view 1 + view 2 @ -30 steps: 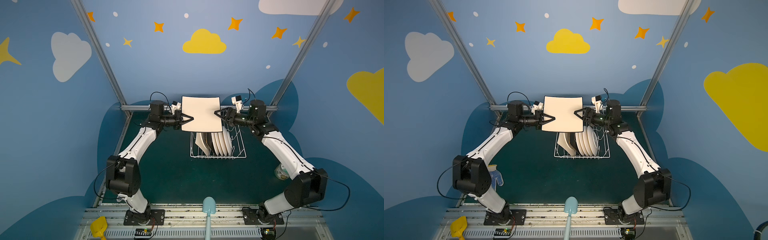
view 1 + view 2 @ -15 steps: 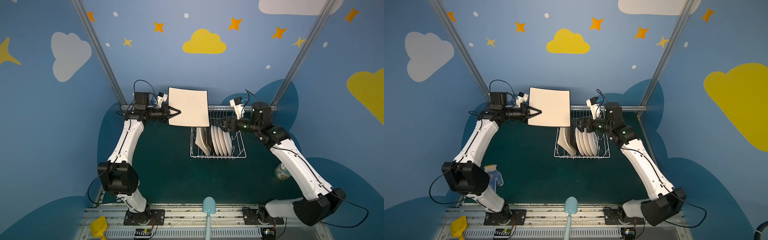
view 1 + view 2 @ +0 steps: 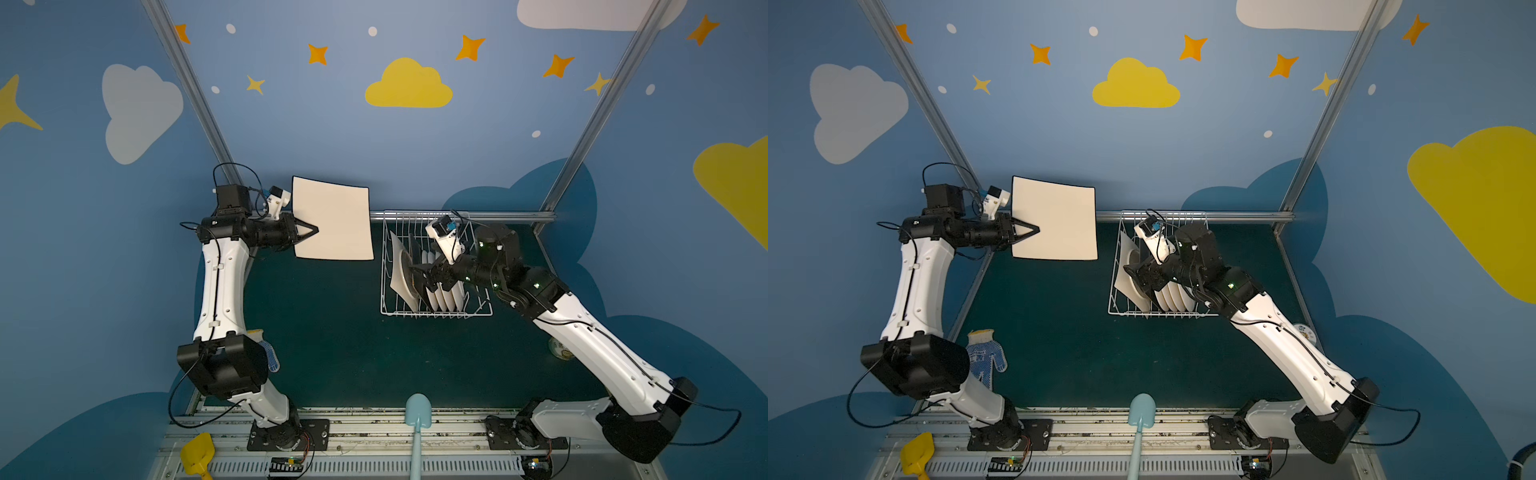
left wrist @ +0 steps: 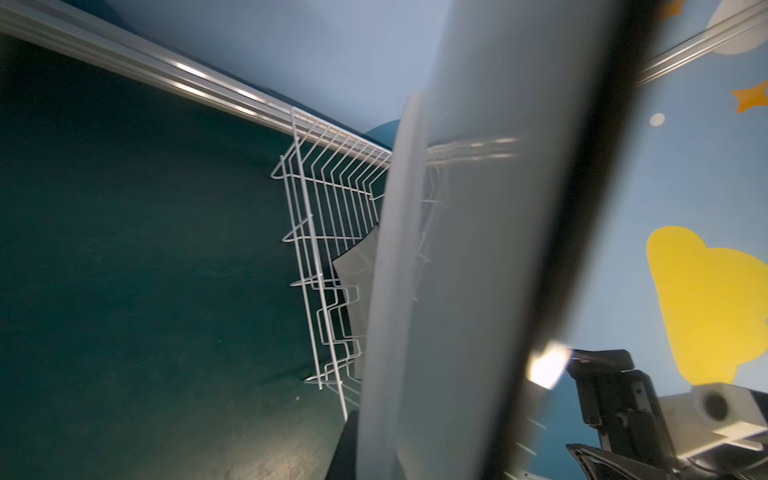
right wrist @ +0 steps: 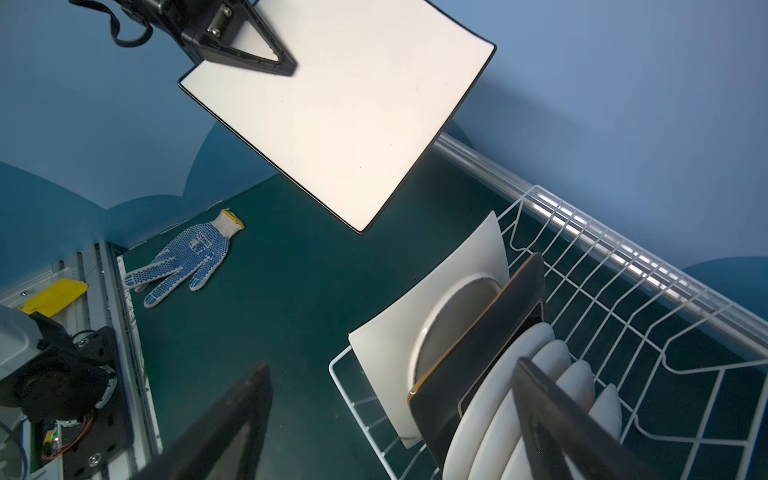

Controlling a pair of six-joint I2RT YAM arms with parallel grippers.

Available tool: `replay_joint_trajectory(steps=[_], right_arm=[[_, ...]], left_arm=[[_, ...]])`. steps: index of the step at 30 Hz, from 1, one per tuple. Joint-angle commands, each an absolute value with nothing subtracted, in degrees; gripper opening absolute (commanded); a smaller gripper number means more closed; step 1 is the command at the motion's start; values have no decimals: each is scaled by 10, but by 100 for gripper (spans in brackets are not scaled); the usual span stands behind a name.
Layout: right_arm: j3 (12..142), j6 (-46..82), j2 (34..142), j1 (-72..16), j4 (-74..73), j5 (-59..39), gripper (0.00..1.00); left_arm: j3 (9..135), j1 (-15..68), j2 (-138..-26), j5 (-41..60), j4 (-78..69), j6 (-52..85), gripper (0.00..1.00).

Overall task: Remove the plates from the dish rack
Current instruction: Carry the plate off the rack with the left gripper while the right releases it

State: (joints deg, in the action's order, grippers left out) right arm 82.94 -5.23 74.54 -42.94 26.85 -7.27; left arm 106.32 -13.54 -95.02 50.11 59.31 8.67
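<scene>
Green mat (image 3: 332,353) beside the dish rack (image 3: 478,312) awaits the cream square plate (image 3: 336,224) clamped in the left gripper (image 3: 311,230); right gripper (image 3: 417,277) gapes over the black plate (image 5: 478,365), likely next.

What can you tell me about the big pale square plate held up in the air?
The plate is cream-white, square and thin, glossy like ceramic, with a dark edge line. It hangs over the green mat, left of the rack in both top views and clear of it, broad face towards the top cameras. Only the left fingers touch it, pinching one edge.
</scene>
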Motion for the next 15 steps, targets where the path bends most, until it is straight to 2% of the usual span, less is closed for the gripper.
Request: replay_joint_trajectory(steps=[1,8,15], right_arm=[[841,-81,762,-446,266,-43,89],[850,-86,773,-464,276,-34,90],[853,-80,773,-466,287,-24,91]], left_arm=[[1087,-137,-971,511,612,11,3],[1092,-141,-1032,446,622,-27,3],[1099,-142,-1094,435,614,-37,3]])
